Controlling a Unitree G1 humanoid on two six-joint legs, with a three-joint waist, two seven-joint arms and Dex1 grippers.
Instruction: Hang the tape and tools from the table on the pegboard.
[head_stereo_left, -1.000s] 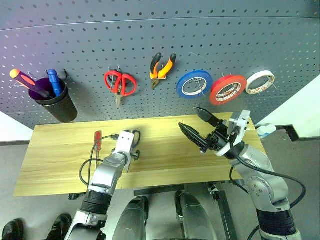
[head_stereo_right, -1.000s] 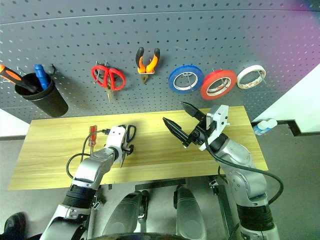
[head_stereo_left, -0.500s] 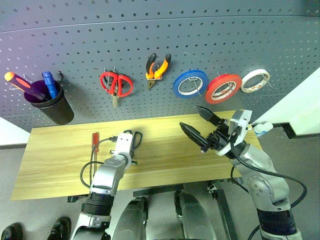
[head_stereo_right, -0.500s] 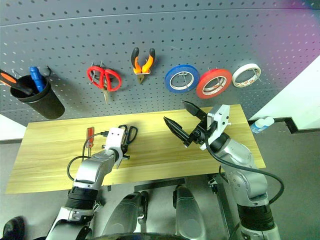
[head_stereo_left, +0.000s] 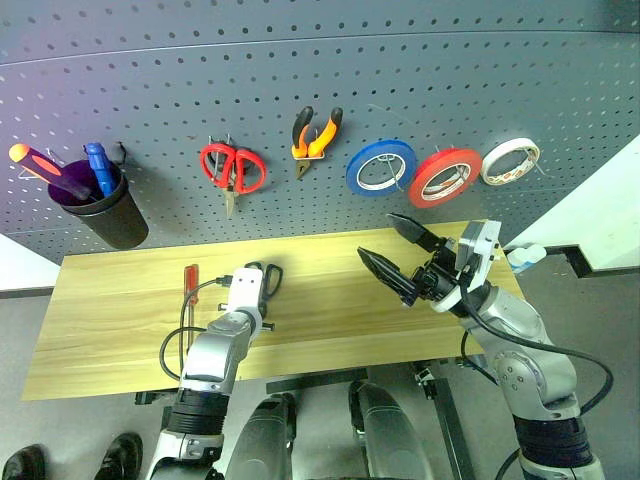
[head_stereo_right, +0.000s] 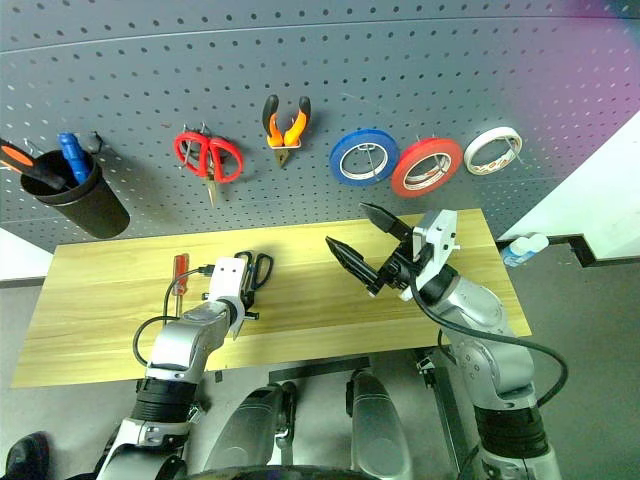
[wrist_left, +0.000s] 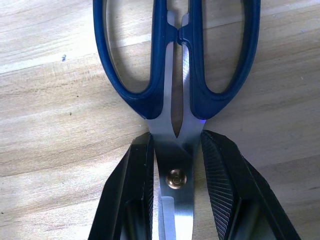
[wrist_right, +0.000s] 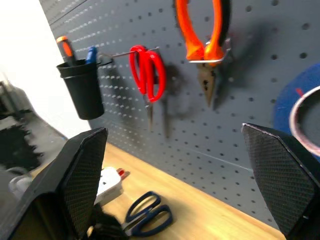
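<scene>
On the desk (head_stereo_left: 120, 320), a red-handled screwdriver (head_stereo_left: 189, 281) lay just left of the left end effector (wrist_left: 176, 165), whose fingers (wrist_left: 137, 190) pinched the blue-handled scissors (wrist_left: 175, 75) at the pivot, handles pointing toward the pegboard (head_stereo_left: 400, 80). Pliers (head_stereo_left: 316, 135) and red tape (head_stereo_left: 443, 177) hung on the pegboard. Farther right, the right end effector (head_stereo_left: 397, 253) was raised above the desk, its fingers spread wide and empty, well apart from the scissors.

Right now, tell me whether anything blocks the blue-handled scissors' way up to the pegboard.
Nothing visible does. The left gripper is shut on the scissors, which lie flat on the table; bare wood lies between them and the pegboard.
</scene>
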